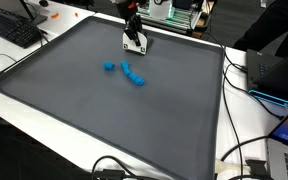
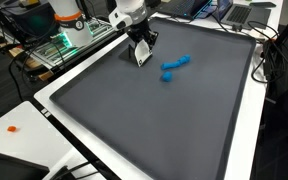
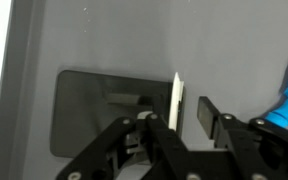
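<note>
We see gripper [image 1: 136,45] at 12 o'clock of gray mat [image 1: 74,110], jaws apart around thin white slab [image 3: 176,100] standing upright. Blue pieces [image 1: 132,73] near gripper. Our advice: move vertically, no sideways nudge, or slab tips.

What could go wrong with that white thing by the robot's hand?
1. The thin white piece stands on its edge between the fingers of the hand, with a gap on one side. It might tip over flat.
2. The blue pieces lie close by on the gray mat. A careless swing of the hand could knock them apart.
</note>
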`<state>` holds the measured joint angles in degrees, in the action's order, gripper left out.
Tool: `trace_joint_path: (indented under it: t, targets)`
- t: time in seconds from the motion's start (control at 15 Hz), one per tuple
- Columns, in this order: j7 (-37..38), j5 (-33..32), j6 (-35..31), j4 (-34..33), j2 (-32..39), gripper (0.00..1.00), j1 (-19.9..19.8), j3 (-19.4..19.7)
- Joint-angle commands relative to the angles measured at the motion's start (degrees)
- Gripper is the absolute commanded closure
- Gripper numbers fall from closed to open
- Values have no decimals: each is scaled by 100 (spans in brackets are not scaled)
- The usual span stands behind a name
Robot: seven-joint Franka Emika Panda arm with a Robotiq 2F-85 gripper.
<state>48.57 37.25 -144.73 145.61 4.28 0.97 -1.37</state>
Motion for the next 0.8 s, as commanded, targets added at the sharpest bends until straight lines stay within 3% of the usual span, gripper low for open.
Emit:
trace_joint_path:
  t: [0.0,0.27,0.73]
  targets:
    - [-64,24,92,72,-127,27,16,14]
    - [10,-186,251,73,-368,1,8,37]
    - [399,-991,1117,-34,-828,0,-63,70]
